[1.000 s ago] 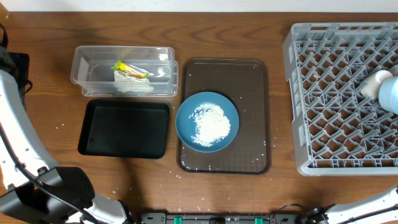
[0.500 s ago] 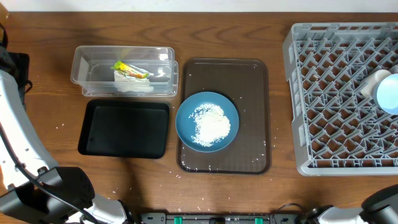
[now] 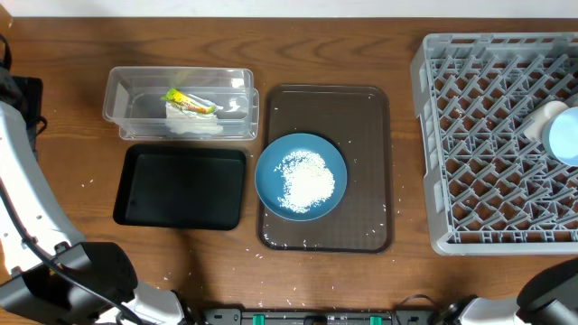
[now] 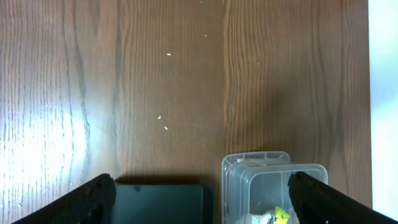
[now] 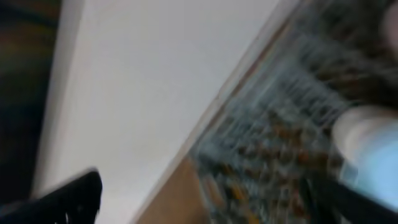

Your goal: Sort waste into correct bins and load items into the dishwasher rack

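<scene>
The dark-blue dish [image 3: 271, 162] holds a heap of white rice [image 3: 307, 179] and sits on the brown serving tray [image 3: 325, 108]. The clear tub [image 3: 135, 99] contains the yellow-green wrapper [image 3: 188, 99] and white paper [image 3: 194, 124]; the black tray [image 3: 181, 187] lies in front of it. The grey rack [image 3: 488, 144] holds a light-blue bowl [image 3: 566, 135] and a white cup [image 3: 542, 120] at its right side. My left gripper [image 4: 199, 202] is open above the table, left of the black tray [image 4: 158, 202] and the tub [image 4: 273, 180]. My right gripper [image 5: 211, 199] is open in a blurred view, near the rack [image 5: 280, 137] and bowl [image 5: 376, 158].
Loose rice grains are scattered on the wooden table [image 3: 397, 54] and on the serving tray. The left arm [image 3: 27, 208] runs along the left edge. The right arm's base [image 3: 551, 302] shows at the bottom right corner.
The light-blue bowl has gone from tilted to resting flat in the rack, free of the right gripper. The right arm has shifted at the bottom right corner. The left arm has not moved.
</scene>
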Action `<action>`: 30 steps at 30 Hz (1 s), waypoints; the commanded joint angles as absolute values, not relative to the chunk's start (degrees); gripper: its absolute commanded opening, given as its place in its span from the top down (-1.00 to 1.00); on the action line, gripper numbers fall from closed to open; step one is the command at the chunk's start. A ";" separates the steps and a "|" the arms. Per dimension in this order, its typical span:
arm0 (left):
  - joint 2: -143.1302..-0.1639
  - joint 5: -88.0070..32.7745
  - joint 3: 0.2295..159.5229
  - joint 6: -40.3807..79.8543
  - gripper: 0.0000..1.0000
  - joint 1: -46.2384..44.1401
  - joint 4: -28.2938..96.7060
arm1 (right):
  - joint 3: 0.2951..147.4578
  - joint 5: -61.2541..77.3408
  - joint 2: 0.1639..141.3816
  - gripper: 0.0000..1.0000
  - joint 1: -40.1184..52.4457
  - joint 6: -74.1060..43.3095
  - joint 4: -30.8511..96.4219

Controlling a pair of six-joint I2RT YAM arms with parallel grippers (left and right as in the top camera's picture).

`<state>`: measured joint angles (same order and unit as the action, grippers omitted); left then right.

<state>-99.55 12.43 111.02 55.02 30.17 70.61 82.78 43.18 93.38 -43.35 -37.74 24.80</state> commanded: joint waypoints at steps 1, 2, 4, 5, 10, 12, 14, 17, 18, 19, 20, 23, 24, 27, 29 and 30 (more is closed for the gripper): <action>-99.92 13.56 110.96 54.26 -0.83 30.30 70.94 | 89.71 24.32 93.21 -0.98 -39.92 -22.83 32.97; -99.92 13.56 110.96 54.26 -0.83 30.30 70.94 | 91.85 20.95 93.21 -0.99 -38.92 -20.60 37.15; -99.92 13.56 110.96 54.26 -0.83 30.30 70.94 | 95.55 15.40 93.21 -0.98 -37.26 -18.74 44.16; -99.92 13.56 110.96 54.26 -0.83 30.30 70.94 | 96.84 13.06 93.21 -0.99 -36.53 -18.72 46.89; -99.92 13.56 110.96 54.26 -0.84 30.30 70.94 | 98.13 0.93 93.38 -0.90 -32.73 -19.44 57.47; -99.92 13.56 110.96 54.26 -0.83 30.30 70.94 | 96.12 -1.37 93.89 -0.89 -31.75 -20.14 58.08; -99.92 13.56 110.96 54.26 -0.83 30.30 70.94 | 93.95 -1.72 94.74 -0.70 -31.42 -20.14 57.34; -99.92 13.56 110.96 54.26 -0.83 30.30 70.94 | 91.29 -1.72 96.62 -0.25 -31.55 -20.58 55.70; -99.92 13.56 110.96 54.26 -0.83 30.30 70.94 | 90.67 -1.72 97.36 -0.17 -31.57 -20.56 54.78; -99.92 13.56 110.96 54.26 -0.84 30.30 70.94 | 90.24 -1.72 97.95 -0.11 -31.57 -20.53 53.74; -99.92 13.56 110.96 54.26 -0.83 30.30 70.94 | 89.82 -1.72 98.87 -0.09 -31.62 -20.49 52.16; -99.92 13.56 110.96 54.26 -0.84 30.30 70.94 | 89.67 -1.69 101.36 0.01 -31.64 -20.25 48.97; -99.92 13.56 110.96 54.26 -0.83 30.30 70.94 | 89.67 -1.52 102.17 0.02 -31.64 -20.23 48.07; -99.92 13.56 110.96 54.26 -0.84 30.30 70.94 | 89.67 0.08 104.22 0.03 -31.64 -19.57 45.80; -99.92 13.56 110.96 54.26 -0.84 30.30 70.94 | 89.67 1.04 105.14 0.06 -31.62 -19.44 45.04; -99.92 13.54 110.96 54.26 -0.83 30.30 70.94 | 89.67 1.58 105.38 0.08 -31.64 -19.44 44.86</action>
